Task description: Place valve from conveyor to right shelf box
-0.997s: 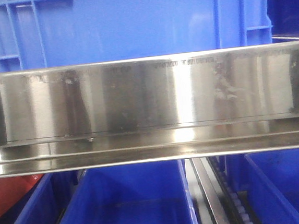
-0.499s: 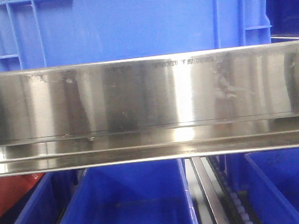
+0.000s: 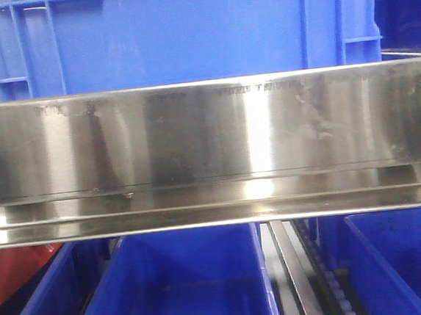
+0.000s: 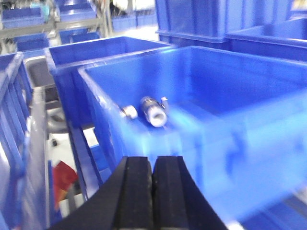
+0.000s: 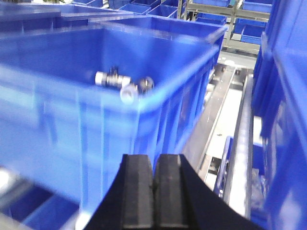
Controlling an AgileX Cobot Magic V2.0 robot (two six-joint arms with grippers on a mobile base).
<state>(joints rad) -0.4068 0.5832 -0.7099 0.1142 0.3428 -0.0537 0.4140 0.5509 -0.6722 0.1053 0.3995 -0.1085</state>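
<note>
In the left wrist view a silver valve (image 4: 153,111) with a whitish end lies inside a blue box (image 4: 240,81), near its corner, with a smaller silver fitting (image 4: 128,111) beside it. My left gripper (image 4: 152,165) is shut and empty, just short of that box's near wall. From the right wrist, silver valves (image 5: 110,78) lie in a blue box (image 5: 72,124) by its rim. My right gripper (image 5: 153,163) is shut with nothing in it, outside the box wall. The conveyor is partly in view between the lower bins in the front view. The front view shows no gripper.
A polished steel shelf rail (image 3: 209,143) fills the front view, with a blue bin (image 3: 185,34) above and open blue bins (image 3: 177,286) below. A red object (image 3: 14,274) sits at lower left. More blue bins (image 4: 100,48) and a metal rail (image 5: 240,143) flank the arms.
In the front view only the reflections on the steel rail differ: the dark patch at its right end has faded. Bins and rail stay where they were.
</note>
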